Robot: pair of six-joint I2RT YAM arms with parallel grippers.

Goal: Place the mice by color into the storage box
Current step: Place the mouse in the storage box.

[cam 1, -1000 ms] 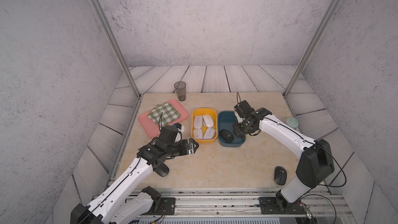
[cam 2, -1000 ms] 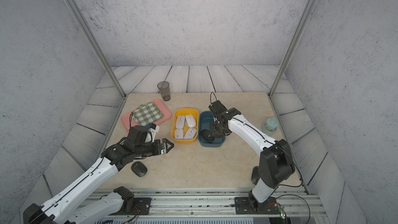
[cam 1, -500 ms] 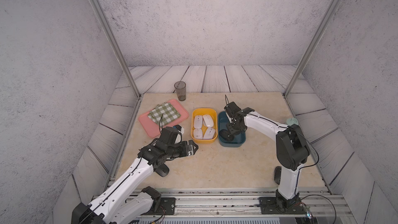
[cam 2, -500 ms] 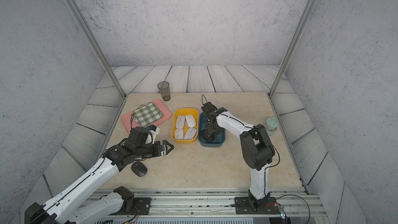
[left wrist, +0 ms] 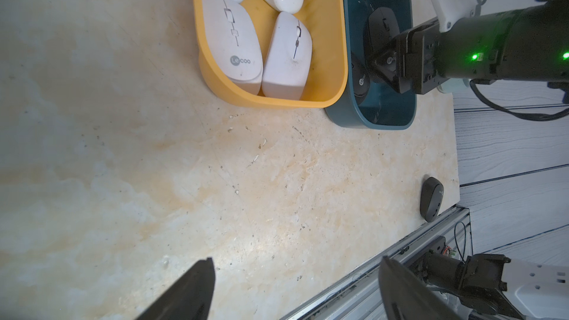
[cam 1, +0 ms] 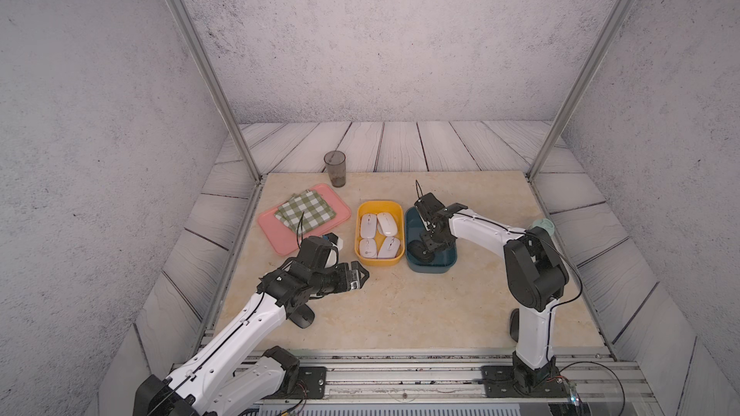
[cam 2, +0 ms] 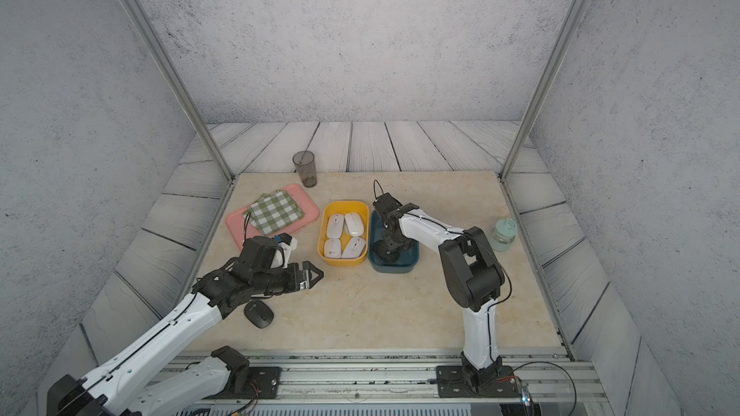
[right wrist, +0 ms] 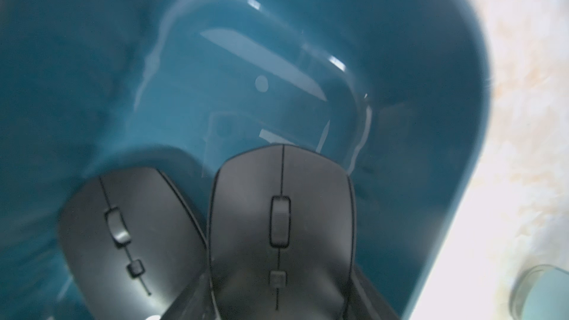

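My right end effector (cam 1: pixel 427 245) reaches down into the blue box (cam 1: pixel 430 270) and pinches a black mouse (right wrist: pixel 280 232) by its sides. A second black mouse (right wrist: pixel 129 235) lies in the box just beside it. My left end effector (cam 2: pixel 314 274) hovers over the tabletop (cam 1: pixel 420 314), fingers spread, nothing between them. Just ahead of it sits the yellow box (cam 1: pixel 379 203) holding four white mice (cam 1: pixel 367 226). Behind it, under the arm, lies a third black mouse (cam 2: pixel 259 314). A fourth black mouse (left wrist: pixel 431 199) lies near the right arm's base.

Marble tabletop (cam 1: pixel 400 306), pink tray (cam 1: pixel 272 230), yellow bin (cam 1: pixel 378 205), teal bin (cam 1: pixel 430 270), tumbler (cam 1: pixel 335 170), mint jar (cam 2: pixel 504 236), black mouse (cam 2: pixel 259 314), second black mouse (left wrist: pixel 431 199)
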